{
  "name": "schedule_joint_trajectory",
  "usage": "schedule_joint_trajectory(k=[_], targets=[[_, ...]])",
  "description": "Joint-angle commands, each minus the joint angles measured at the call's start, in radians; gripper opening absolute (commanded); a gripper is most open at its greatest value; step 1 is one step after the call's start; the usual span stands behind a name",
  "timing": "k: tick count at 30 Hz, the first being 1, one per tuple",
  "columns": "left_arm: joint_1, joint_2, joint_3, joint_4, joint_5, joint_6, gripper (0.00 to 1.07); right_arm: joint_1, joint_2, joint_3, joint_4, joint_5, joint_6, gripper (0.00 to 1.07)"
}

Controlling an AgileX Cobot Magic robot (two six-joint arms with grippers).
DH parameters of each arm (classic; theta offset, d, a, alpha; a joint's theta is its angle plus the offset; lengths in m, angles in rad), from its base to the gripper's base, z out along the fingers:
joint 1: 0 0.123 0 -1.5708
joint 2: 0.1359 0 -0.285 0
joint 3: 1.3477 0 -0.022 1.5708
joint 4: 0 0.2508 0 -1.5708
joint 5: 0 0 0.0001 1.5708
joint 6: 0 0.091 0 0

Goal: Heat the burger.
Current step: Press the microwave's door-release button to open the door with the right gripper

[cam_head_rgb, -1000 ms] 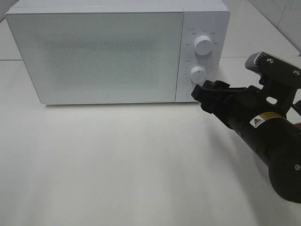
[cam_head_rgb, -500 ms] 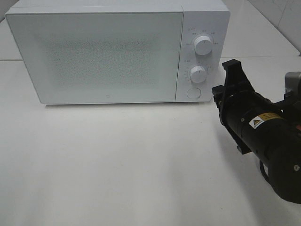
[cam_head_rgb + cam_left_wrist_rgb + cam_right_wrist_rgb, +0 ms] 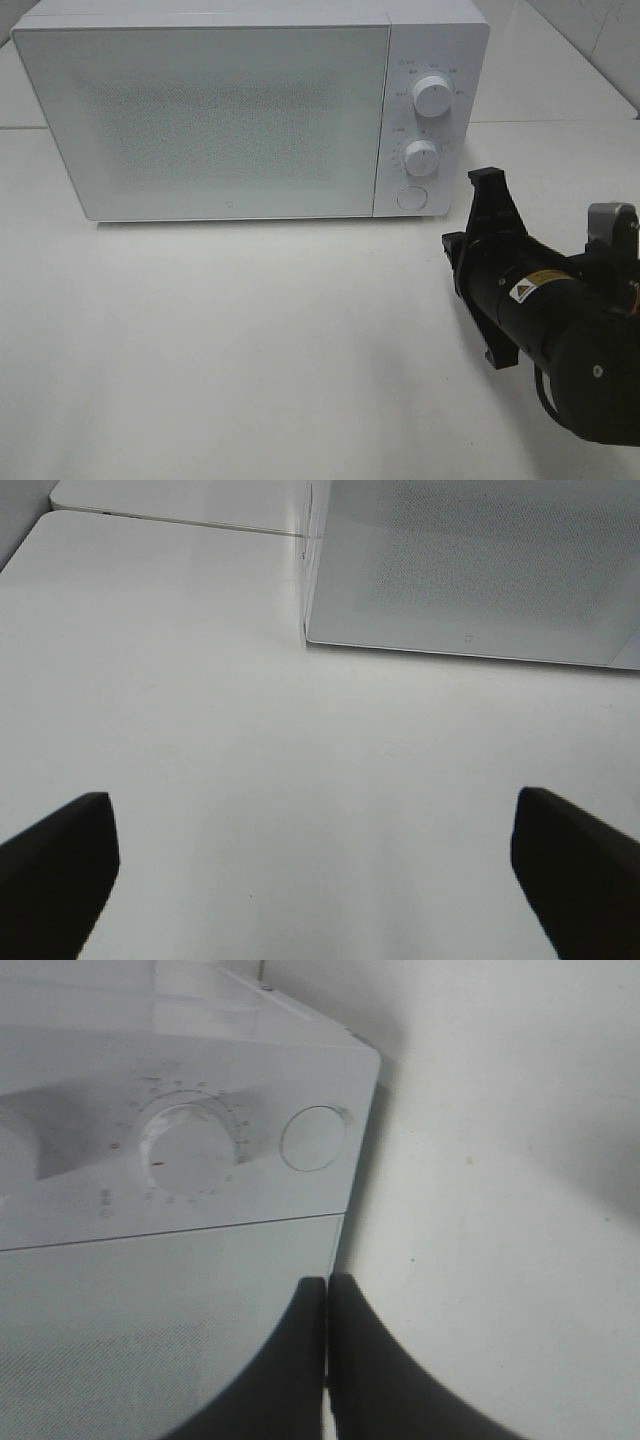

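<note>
A small warning label [image 3: 521, 291] with a triangle sits on the right arm, its print too small to read; same for the marks round the upper dial [image 3: 431, 96] and lower dial [image 3: 421, 157] of the white microwave [image 3: 220, 110], whose door is shut. The burger is not in view, so its place, heading and long axis can't be told. Fingers of the right gripper [image 3: 327, 1295] are pressed together on nothing, near the round button [image 3: 314, 1138]; the left gripper [image 3: 315, 835] has its fingers wide apart over the table [image 3: 250, 730].
</note>
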Motion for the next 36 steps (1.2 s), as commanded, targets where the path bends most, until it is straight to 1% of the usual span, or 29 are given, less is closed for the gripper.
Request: schedule_joint_trajectory(k=[1,3,13,15,16,17,19,20,26,28,29,31,36], targets=[[-0.003,-0.017,0.000,-0.004,-0.003,0.001,1.00,-0.001,0.039,-0.007,-0.006,-0.048,0.061,0.00],[-0.003,-0.017,0.000,-0.004,-0.003,0.001,1.00,-0.001,0.083,-0.016,-0.008,-0.098,0.089,0.00],[-0.003,-0.017,0.000,-0.004,-0.003,0.001,1.00,-0.006,0.170,-0.088,-0.027,-0.101,0.137,0.00],[-0.003,-0.017,0.000,-0.004,-0.003,0.001,1.00,-0.039,0.197,-0.114,-0.042,-0.092,0.149,0.00],[-0.003,-0.017,0.000,-0.004,-0.003,0.001,1.00,-0.039,0.197,-0.114,-0.042,-0.092,0.149,0.00],[-0.003,-0.017,0.000,-0.004,-0.003,0.001,1.00,-0.070,0.214,-0.130,-0.057,-0.090,0.158,0.00],[-0.003,-0.017,0.000,-0.004,-0.003,0.001,1.00,-0.081,0.220,-0.139,-0.072,-0.089,0.161,0.00],[-0.003,-0.017,0.000,-0.004,-0.003,0.001,1.00,-0.106,0.227,-0.162,-0.107,-0.079,0.161,0.00],[-0.003,-0.017,0.000,-0.004,-0.003,0.001,1.00,-0.142,0.228,-0.220,-0.129,-0.014,0.157,0.00],[-0.003,-0.017,0.000,-0.004,-0.003,0.001,1.00,-0.177,0.229,-0.241,-0.131,0.029,0.155,0.00],[-0.003,-0.017,0.000,-0.004,-0.003,0.001,1.00,-0.177,0.229,-0.241,-0.131,0.029,0.155,0.00],[-0.003,-0.017,0.000,-0.004,-0.003,0.001,1.00,-0.202,0.243,-0.269,-0.160,0.034,0.153,0.00],[-0.003,-0.017,0.000,-0.004,-0.003,0.001,1.00,-0.211,0.286,-0.321,-0.191,0.039,0.166,0.00]])
